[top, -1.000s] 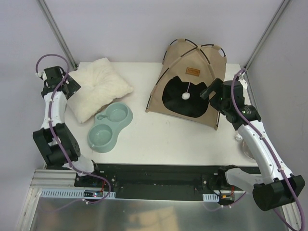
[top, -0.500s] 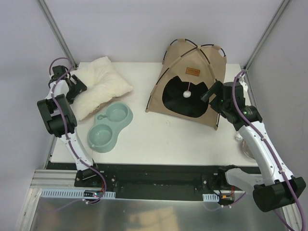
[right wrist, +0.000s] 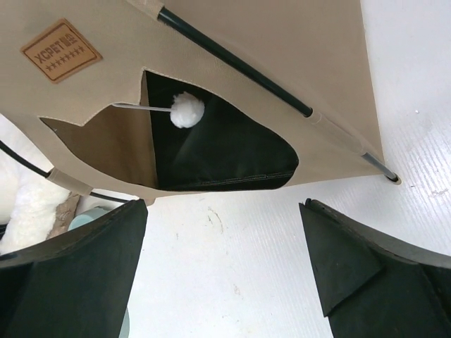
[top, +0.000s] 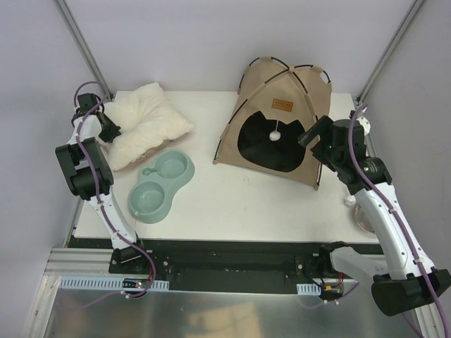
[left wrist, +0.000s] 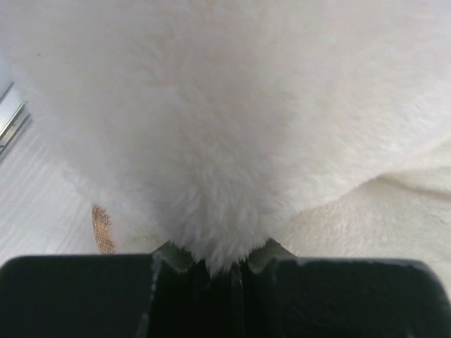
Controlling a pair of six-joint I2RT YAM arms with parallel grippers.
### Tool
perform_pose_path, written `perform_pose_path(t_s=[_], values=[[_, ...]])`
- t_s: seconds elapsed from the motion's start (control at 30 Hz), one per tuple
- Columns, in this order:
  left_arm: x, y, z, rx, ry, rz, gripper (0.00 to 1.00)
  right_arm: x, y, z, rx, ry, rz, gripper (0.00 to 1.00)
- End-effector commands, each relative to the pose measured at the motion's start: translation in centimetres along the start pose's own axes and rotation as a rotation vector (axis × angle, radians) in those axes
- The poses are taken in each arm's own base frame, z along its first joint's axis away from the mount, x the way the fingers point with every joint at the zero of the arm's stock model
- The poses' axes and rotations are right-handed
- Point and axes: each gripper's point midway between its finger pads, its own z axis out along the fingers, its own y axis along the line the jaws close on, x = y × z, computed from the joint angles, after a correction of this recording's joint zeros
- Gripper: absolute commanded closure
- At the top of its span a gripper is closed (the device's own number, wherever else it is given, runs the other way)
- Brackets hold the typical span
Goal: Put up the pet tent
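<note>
- The white counter carries everything, with the two arms bolted at its near edge.
- The pet tent stands upright at the far right of the counter. Its tan fabric is pulled into a peaked shape, and its cut-out opening faces the near edge and shows the black inner panel.
- The white fluffy cushion lies at the far left, well apart from the tent. Its left edge is bunched up where the arm meets it.
- A pale green double bowl sits just beside the cushion's near edge.
- The right fingers are spread wide with nothing between them. They hang just beside the tent's right front corner, and the wrist view looks past them into the opening.
- The left fingers are clenched on the cushion's left edge. The wrist view shows a tuft of its fur pinched between the tips.
- Thin black poles run along the tent's seams, one ending at the corner on the counter.
- The brown label sits above the opening.
- The white ball dangles on a string in the opening.
</note>
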Motion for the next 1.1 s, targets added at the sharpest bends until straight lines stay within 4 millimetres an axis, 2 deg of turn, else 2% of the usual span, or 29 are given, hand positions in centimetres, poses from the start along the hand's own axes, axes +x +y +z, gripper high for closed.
perform_pose_path(t_s=[0.0,0.2,0.37,0.5,0.6,0.77,0.87,0.93,1.0,1.07], values=[[-2.1,-5.4,-7.1,0.091,-0.126,0.160,1.00,-1.9,1.6,-2.2,-0.073,-0.049,0.011,0.01],[-3.9,-10.3,-16.2,0.212,-0.300,0.247,1.00,-2.2,2.5,-3.6,-0.133,-0.052,0.020,0.01],[-3.3,-13.1,-23.0,0.319,-0.406,0.338,1.00,-1.7,3.4,-4.5,-0.196,-0.024,0.021,0.01],[-1.8,-14.1,-28.2,0.420,-0.457,0.354,1.00,-0.2,5.2,-5.2,-0.313,0.057,0.005,0.01],[0.1,-14.4,-32.4,0.518,-0.483,0.356,1.00,1.3,7.1,-5.8,-0.433,0.137,-0.007,0.01],[3.9,-13.6,-38.4,0.645,-0.510,0.333,1.00,2.3,10.9,-6.5,-0.595,0.165,0.025,0.01],[6.2,-12.8,-40.5,0.694,-0.492,0.298,1.00,3.3,14.0,-6.9,-0.685,0.152,0.000,0.01],[7.8,-12.0,-41.3,0.703,-0.455,0.253,1.00,4.2,16.3,-6.9,-0.727,0.153,-0.027,0.01],[9.3,-11.3,-42.0,0.714,-0.430,0.235,1.00,5.7,19.1,-7.2,-0.801,0.163,-0.056,0.01],[10.5,-10.7,-42.6,0.725,-0.405,0.209,1.00,7.2,21.7,-6.5,-0.850,0.167,-0.065,0.01]])
